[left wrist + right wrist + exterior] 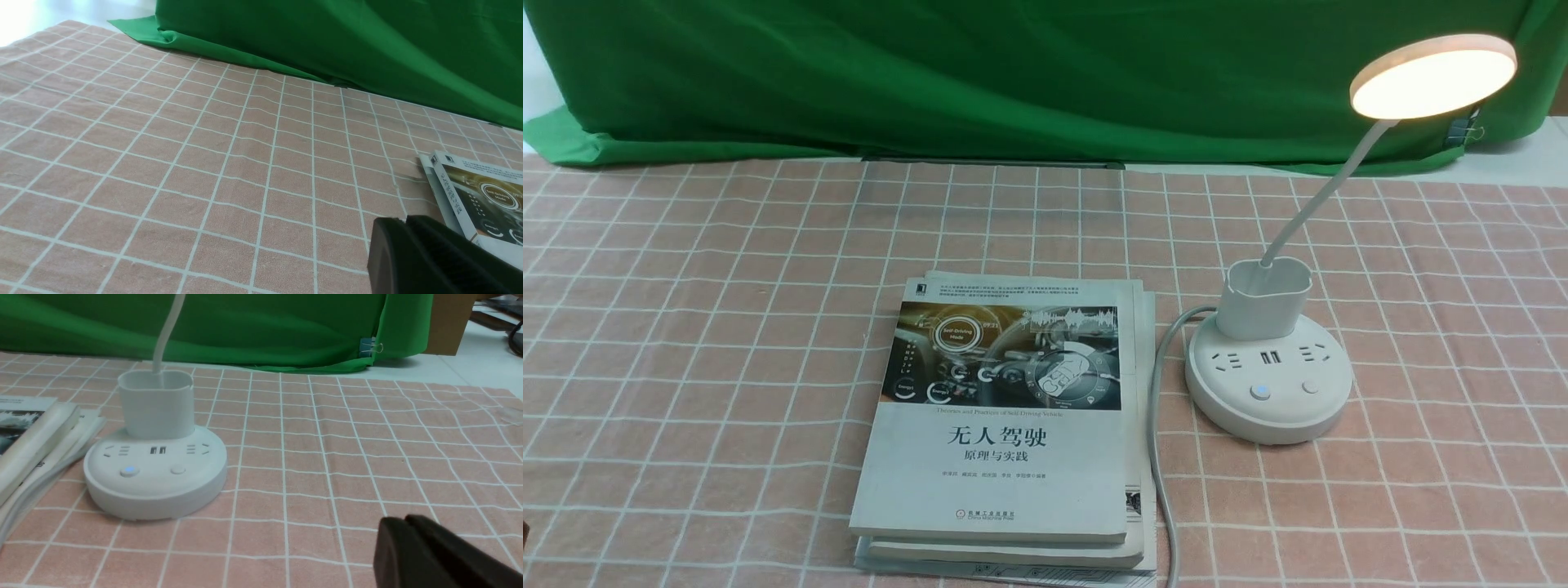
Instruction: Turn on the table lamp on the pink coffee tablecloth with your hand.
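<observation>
The white table lamp stands on the pink coffee tablecloth [686, 327] at the right. Its round disc head [1433, 75] glows warm white, and on the round base [1267, 384] the left button [1260, 391] shows a blue light. The right wrist view has the base [155, 473] with its cup holder a few cloth squares away from my right gripper [404, 518], the hand, whose black fingers lie together over bare cloth. My left gripper [404, 220] is shut, low over the cloth beside the book corner. Neither arm shows in the front view.
A stack of books [1005, 425] lies in the middle of the cloth, just left of the lamp. The lamp's grey cable [1156, 425] runs along the books' right edge toward the front. A green backdrop cloth [1013, 73] hangs across the back.
</observation>
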